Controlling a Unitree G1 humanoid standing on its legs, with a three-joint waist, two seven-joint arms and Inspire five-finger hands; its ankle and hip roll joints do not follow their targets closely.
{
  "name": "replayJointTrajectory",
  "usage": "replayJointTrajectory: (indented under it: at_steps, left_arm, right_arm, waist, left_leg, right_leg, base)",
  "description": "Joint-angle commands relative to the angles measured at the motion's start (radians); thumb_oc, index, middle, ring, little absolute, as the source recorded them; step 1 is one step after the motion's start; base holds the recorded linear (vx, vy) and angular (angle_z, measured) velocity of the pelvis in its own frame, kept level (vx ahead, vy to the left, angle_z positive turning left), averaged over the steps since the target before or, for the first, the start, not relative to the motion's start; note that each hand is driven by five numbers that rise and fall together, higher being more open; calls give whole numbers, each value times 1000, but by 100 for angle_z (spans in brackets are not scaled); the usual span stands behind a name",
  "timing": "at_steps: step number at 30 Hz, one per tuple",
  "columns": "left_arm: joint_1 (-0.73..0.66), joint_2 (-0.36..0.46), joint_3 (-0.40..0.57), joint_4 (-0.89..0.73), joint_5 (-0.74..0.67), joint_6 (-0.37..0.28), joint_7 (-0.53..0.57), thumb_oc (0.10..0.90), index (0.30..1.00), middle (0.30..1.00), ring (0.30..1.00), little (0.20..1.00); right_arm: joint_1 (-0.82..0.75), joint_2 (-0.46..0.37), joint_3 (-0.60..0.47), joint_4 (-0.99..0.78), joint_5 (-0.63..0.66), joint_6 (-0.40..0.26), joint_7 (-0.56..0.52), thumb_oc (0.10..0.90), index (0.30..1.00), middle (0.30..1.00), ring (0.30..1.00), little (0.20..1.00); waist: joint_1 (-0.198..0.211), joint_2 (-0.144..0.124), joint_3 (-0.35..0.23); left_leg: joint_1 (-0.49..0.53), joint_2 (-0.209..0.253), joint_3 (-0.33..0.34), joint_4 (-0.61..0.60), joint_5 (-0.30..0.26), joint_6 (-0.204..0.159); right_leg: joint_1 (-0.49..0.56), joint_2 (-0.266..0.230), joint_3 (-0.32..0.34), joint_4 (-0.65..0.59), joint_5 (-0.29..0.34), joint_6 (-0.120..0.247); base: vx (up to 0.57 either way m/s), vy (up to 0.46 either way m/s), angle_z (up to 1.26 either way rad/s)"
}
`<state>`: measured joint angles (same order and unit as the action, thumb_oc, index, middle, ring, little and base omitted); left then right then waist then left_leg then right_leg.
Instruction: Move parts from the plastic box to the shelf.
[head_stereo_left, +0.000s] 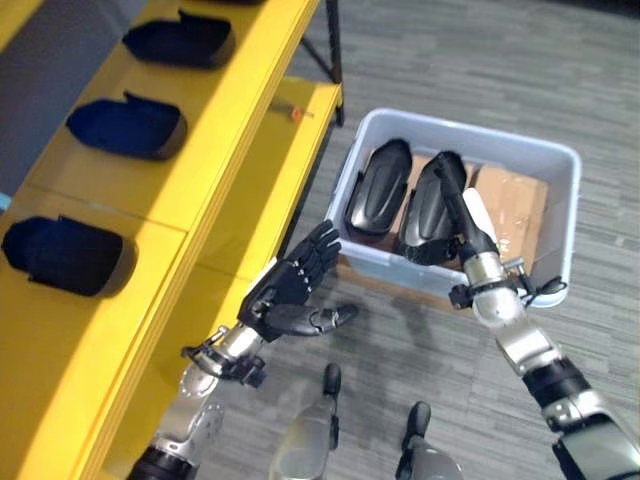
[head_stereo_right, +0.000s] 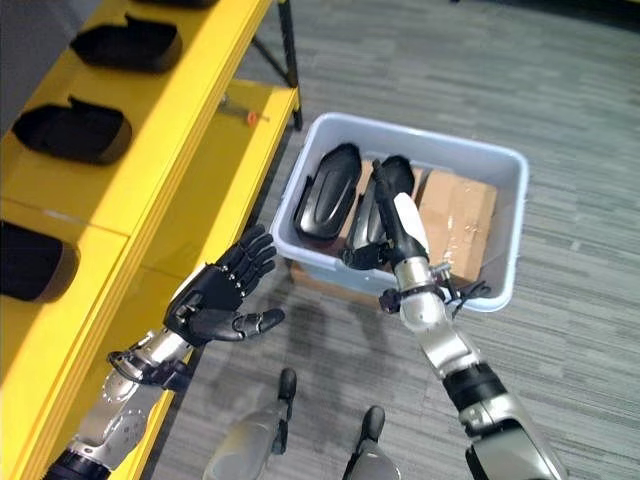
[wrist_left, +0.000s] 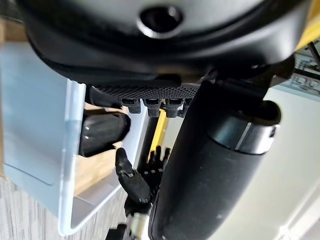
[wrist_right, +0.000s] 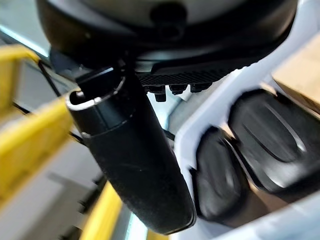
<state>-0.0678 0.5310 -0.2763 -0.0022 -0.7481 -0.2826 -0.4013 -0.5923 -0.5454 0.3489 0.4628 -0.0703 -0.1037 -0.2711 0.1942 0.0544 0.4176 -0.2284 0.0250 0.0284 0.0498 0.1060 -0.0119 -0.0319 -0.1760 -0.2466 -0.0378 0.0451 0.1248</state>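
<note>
Grey floor; right hand (head_stereo_left: 462, 205) fingers hidden among box (head_stereo_left: 560, 190) parts (head_stereo_left: 378, 186).

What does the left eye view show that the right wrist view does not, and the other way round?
Left eye view adds: the open left hand near the plastic box, three shelved parts on the yellow shelf, and the right hand reaching straight-fingered into the box. Right wrist view adds: the right thumb from close. Both share: two black parts in the box, over cardboard.
</note>
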Motion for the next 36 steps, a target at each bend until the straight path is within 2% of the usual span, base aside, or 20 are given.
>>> replayJointTrajectory:
  at_steps: [1, 4, 9, 18, 21, 22, 25, 28, 31, 32, 33, 36]
  left_arm:
    - [-61, 31, 20, -99, -62, -65, -48, 900, 1000, 1000, 1000, 1000]
    - [-68, 39, 16, -97, -68, -70, -56, 900, 1000, 1000, 1000, 1000]
    - [-87, 52, 7, -99, -73, -61, -58, 900, 1000, 1000, 1000, 1000]
    - [-105, 57, -17, -106, -74, -48, -42, 900, 1000, 1000, 1000, 1000]
    - [-94, 66, -25, -116, -91, -42, -51, 900, 1000, 1000, 1000, 1000]
    - [-93, 71, -31, -125, -78, -46, -43, 900, 1000, 1000, 1000, 1000]
    - [-86, 77, -35, -129, -88, -49, -30, 900, 1000, 1000, 1000, 1000]
    - [-75, 85, -32, -131, -98, -55, -23, 900, 1000, 1000, 1000, 1000]
    - [-75, 84, -32, -131, -98, -55, -23, 900, 1000, 1000, 1000, 1000]
    - [-69, 87, -35, -130, -100, -57, -27, 900, 1000, 1000, 1000, 1000]
    - [-52, 94, -38, -138, -113, -57, -47, 900, 1000, 1000, 1000, 1000]
    - [-53, 87, -50, -136, -105, -36, -56, 900, 1000, 1000, 1000, 1000]
  right_arm:
    - [-157, -58, -8, -17, -22, -27, -89, 900, 1000, 1000, 1000, 1000]
    - [-203, -76, -7, 61, -58, -37, -113, 900, 1000, 1000, 1000, 1000]
    - [-275, -103, 16, 138, -86, -7, -130, 900, 1000, 1000, 1000, 1000]
    - [-403, -155, 52, 264, -51, 25, -156, 900, 1000, 1000, 1000, 1000]
    - [-449, -191, 68, 300, -84, 48, -158, 900, 1000, 1000, 1000, 1000]
    - [-481, -204, 82, 328, -43, 61, -147, 900, 1000, 1000, 1000, 1000]
    - [-509, -215, 87, 367, -32, 71, -126, 900, 1000, 1000, 1000, 1000]
    - [-554, -239, 133, 417, -169, 90, -116, 900, 1000, 1000, 1000, 1000]
    - [-554, -239, 133, 418, -169, 90, -116, 900, 1000, 1000, 1000, 1000]
    - [-567, -252, 170, 435, -182, 100, -116, 900, 1000, 1000, 1000, 1000]
    - [-606, -267, 216, 465, -121, 126, -48, 900, 1000, 1000, 1000, 1000]
    - [-624, -277, 250, 502, -182, 151, -61, 900, 1000, 1000, 1000, 1000]
  waist:
    - [18, -33, -25]
    - [29, -31, -11]
    - [42, -29, 18]
    - [49, -10, 62]
    - [48, 0, 84]
    - [48, 7, 98]
    - [47, 18, 102]
    - [47, 32, 102]
    - [47, 33, 102]
    - [50, 38, 102]
    - [50, 53, 102]
    - [49, 72, 102]
  left_leg:
    - [-83, -6, 41, 79, -76, -11]
    - [-100, -7, 42, 84, -74, -12]
    - [-119, -16, 40, 98, -78, -8]
    - [-145, -31, 54, 111, -85, 1]
    - [-168, -34, 67, 141, -95, 4]
    - [-186, -32, 74, 161, -100, 5]
    - [-206, -33, 75, 178, -107, 6]
    - [-239, -36, 80, 195, -111, 6]
    - [-240, -36, 80, 195, -111, 6]
    - [-254, -36, 80, 194, -108, 6]
    - [-291, -39, 86, 198, -103, 9]
    - [-305, -39, 80, 205, -104, 11]
  right_leg:
    - [19, -60, 27, 78, -71, 8]
    - [13, -59, 22, 76, -70, 9]
    - [-7, -62, 19, 88, -66, 15]
    - [-51, -77, 16, 112, -54, 17]
    - [-83, -93, 13, 131, -42, 16]
    - [-101, -100, 10, 143, -41, 17]
    - [-127, -106, 9, 159, -40, 16]
    - [-159, -115, 7, 171, -41, 17]
    - [-159, -115, 7, 172, -41, 17]
    - [-178, -119, 4, 175, -37, 20]
    - [-232, -125, -1, 190, -33, 22]
    - [-269, -136, -2, 218, -35, 19]
  base:
    - [-22, -15, 19]
    - [-12, 8, 8]
    - [7, 20, 5]
    - [12, 37, 0]
    - [26, 34, -5]
    - [0, 0, 0]
    - [19, 13, -2]
    - [24, 29, -4]
    - [0, 4, -5]
    - [37, 6, 3]
    - [39, 26, 0]
    - [44, 69, -5]
